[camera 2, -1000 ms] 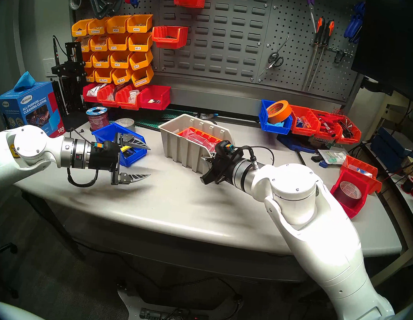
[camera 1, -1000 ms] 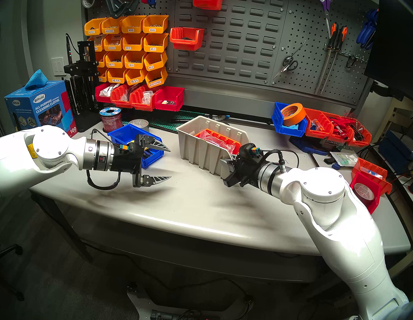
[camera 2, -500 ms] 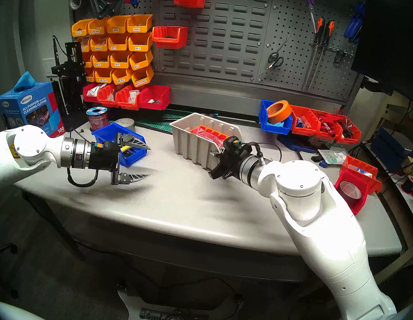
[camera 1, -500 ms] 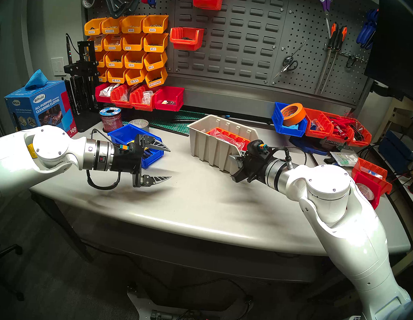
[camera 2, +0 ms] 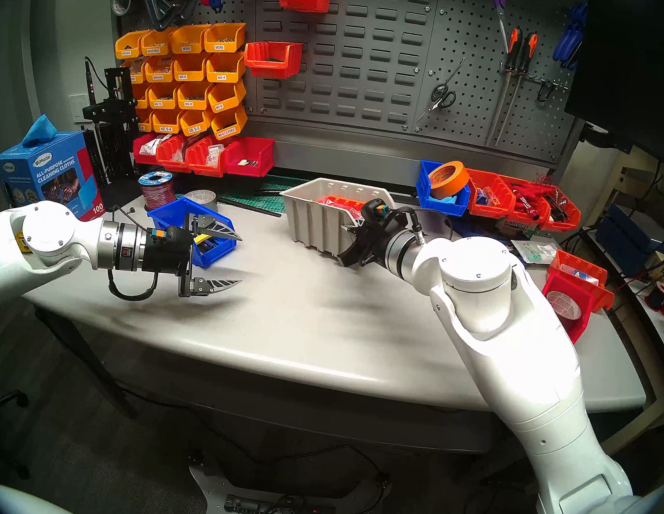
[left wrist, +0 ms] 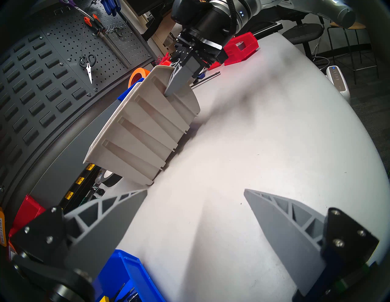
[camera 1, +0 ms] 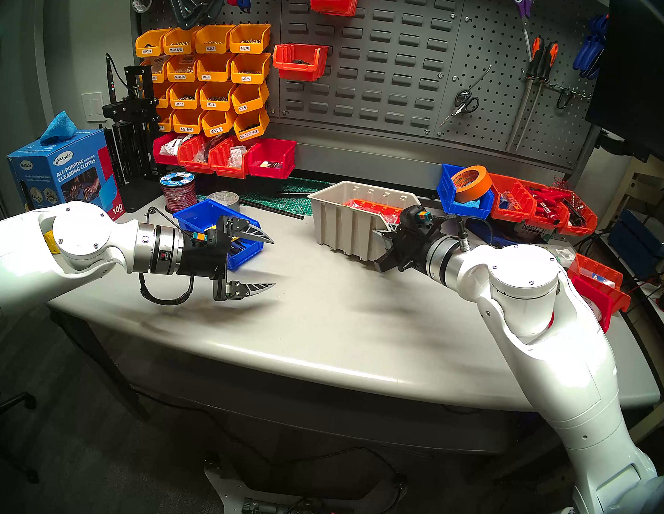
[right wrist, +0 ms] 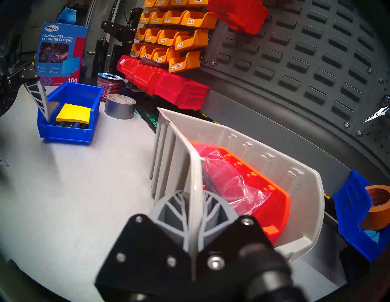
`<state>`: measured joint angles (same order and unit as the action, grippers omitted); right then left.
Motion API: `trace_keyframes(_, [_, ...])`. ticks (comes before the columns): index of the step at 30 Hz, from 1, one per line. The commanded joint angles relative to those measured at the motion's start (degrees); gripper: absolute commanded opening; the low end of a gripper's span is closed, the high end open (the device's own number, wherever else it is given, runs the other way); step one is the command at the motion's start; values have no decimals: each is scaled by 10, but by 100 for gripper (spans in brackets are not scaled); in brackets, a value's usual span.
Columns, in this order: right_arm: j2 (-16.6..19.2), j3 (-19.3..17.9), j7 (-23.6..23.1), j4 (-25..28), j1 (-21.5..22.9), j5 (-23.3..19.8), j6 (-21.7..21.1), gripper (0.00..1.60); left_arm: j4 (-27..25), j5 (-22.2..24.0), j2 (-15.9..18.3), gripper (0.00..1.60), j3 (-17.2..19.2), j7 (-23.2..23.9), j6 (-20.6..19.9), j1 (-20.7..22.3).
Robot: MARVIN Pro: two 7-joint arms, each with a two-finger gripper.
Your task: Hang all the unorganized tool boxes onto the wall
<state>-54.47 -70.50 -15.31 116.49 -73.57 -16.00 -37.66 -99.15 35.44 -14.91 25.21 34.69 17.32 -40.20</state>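
The right gripper [right wrist: 195, 213] pinches the beige bin's [camera 1: 345, 223] side wall, bin on the table [camera 1: 315, 329] below the wall [camera 1: 366, 51]; only the right wrist view shows fingers either side. The left gripper [camera 1: 269, 262] hangs spread beside a blue bin [camera 1: 205, 216]

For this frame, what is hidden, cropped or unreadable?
- Whether the large beige ribbed plastic bin rests on the grey table or is lifted: head views, underside hidden; the left wrist view doesn't settle it.
- Contents of the orange bin inside it: right wrist view, under crinkled red plastic film.
- Right gripper's inner fingertip: head views, behind the bin wall.
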Motion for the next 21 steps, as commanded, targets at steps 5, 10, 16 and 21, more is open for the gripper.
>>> trace_keyframes(5, [-59,24,66,3,48,35,-27,0,-1,1,1,160,5,0,0,6])
trace_keyframes(10, [-77,46,110,-5,57,65,-41,0,-1,1,1,160,5,0,0,6])
trace_keyframes(16, [-93,68,154,-20,67,93,-51,0,-1,1,1,160,5,0,0,6])
trace_keyframes(21, [-93,83,167,-23,74,110,-54,0,-1,1,1,160,5,0,0,6])
